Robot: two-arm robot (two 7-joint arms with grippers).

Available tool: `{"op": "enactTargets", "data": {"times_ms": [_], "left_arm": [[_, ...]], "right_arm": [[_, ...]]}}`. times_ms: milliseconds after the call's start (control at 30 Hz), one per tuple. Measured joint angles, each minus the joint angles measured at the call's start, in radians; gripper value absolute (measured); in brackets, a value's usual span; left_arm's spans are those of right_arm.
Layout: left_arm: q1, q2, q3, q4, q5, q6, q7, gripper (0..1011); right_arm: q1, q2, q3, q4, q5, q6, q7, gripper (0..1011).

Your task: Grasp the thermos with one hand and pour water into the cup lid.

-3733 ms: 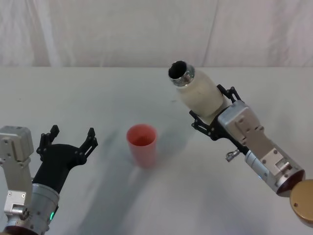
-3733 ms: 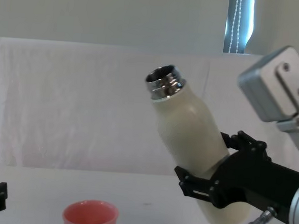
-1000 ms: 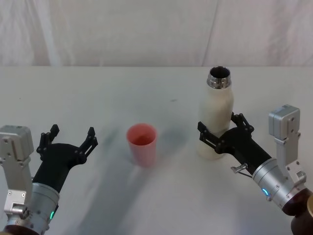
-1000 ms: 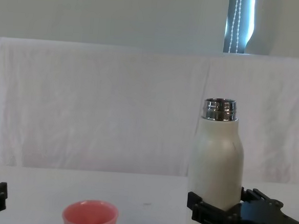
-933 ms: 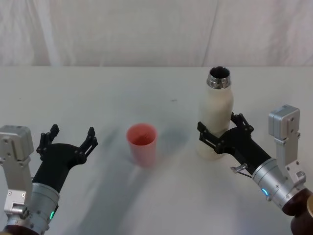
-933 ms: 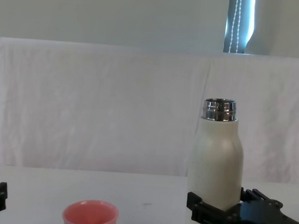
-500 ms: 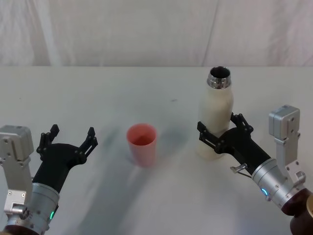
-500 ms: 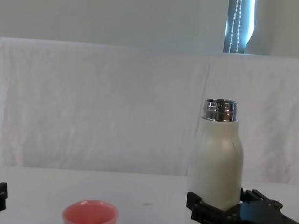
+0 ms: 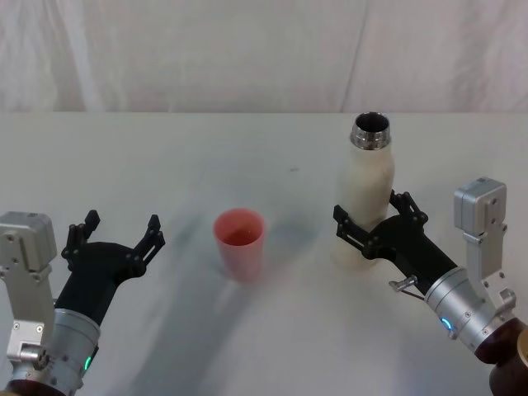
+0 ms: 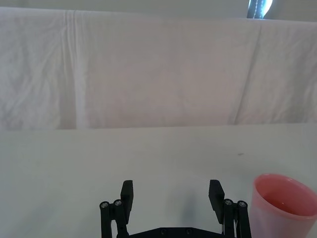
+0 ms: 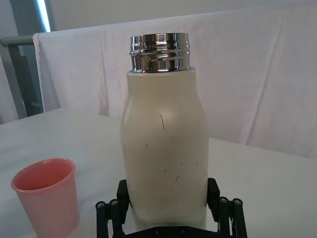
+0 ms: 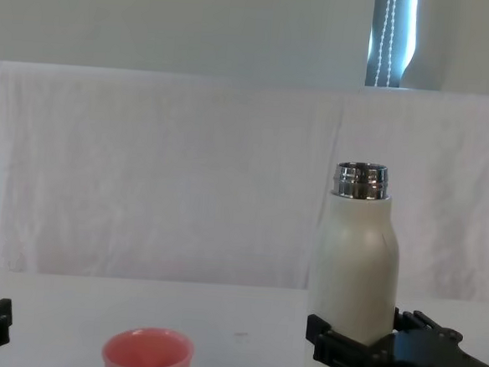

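Note:
The cream-white thermos [image 9: 368, 190] stands upright on the table at the right, its open steel neck [image 11: 159, 52] pointing up. My right gripper [image 9: 371, 213] is shut on the thermos's lower body, one black finger on each side [image 11: 123, 191]. To the left of the thermos, apart from it, stands the salmon-pink cup lid [image 9: 239, 242], also seen from the side [image 12: 147, 353]. My left gripper [image 9: 115, 234] rests open and empty at the near left, a short way from the cup lid [image 10: 283, 204].
A white cloth hangs as a backdrop [image 12: 161, 178] behind the table. Bare tabletop lies between the cup lid and the thermos and along the far side.
The thermos was lifted and tilted with its mouth toward the cup lid; it now stands upright on the table, farther right. Over the last second nothing moved.

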Motion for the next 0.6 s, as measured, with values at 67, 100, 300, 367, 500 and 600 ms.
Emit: {"op": "enactTargets", "data": {"times_ms": [67, 100, 300, 367, 500, 600], "left_arm": [[0.0, 0.0, 0.0, 0.0, 0.0, 0.0, 0.0, 1001], [0.0, 0.0, 0.0, 0.0, 0.0, 0.0, 0.0, 1001], [0.0, 0.0, 0.0, 0.0, 0.0, 0.0, 0.0, 1001], [0.0, 0.0, 0.0, 0.0, 0.0, 0.0, 0.0, 1001], [0.0, 0.0, 0.0, 0.0, 0.0, 0.0, 0.0, 1001], [0.0, 0.0, 0.0, 0.0, 0.0, 0.0, 0.0, 1001]], "right_arm": [[0.0, 0.0, 0.0, 0.0, 0.0, 0.0, 0.0, 972], [0.0, 0.0, 0.0, 0.0, 0.0, -0.001, -0.001, 994], [0.0, 0.0, 0.0, 0.0, 0.0, -0.001, -0.001, 1000], [-0.001, 0.0, 0.0, 0.0, 0.0, -0.001, -0.001, 1000], [-0.001, 0.0, 0.0, -0.001, 0.0, -0.001, -0.001, 1000], [-0.001, 0.0, 0.0, -0.001, 0.0, -0.001, -0.001, 1000]]}}
